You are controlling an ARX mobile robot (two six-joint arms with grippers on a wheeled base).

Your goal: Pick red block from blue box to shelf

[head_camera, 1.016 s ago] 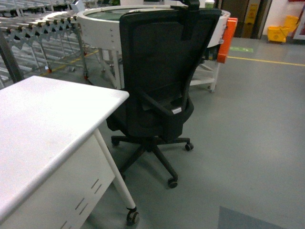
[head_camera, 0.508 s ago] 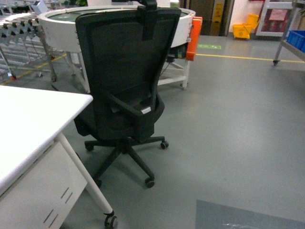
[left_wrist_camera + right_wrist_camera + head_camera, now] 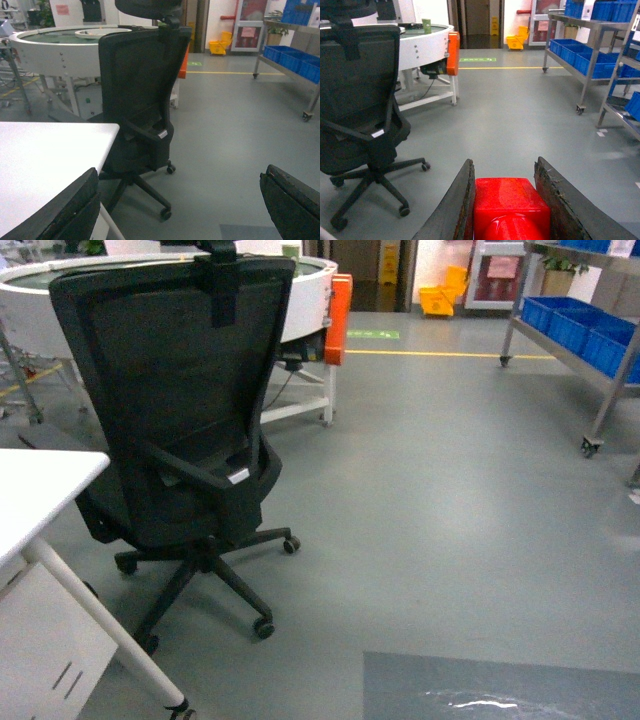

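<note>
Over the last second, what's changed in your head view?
The view has swung right. The chair and white table slid from centre toward the left edge, and the roller conveyor dropped out of sight. The shelf with blue crates has come in at upper right. The right tool is shut on the red block; the left tool is open and empty.

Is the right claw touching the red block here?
Touching. The right wrist view shows the red block wedged between both fingers of the right claw, no gap either side.
</note>
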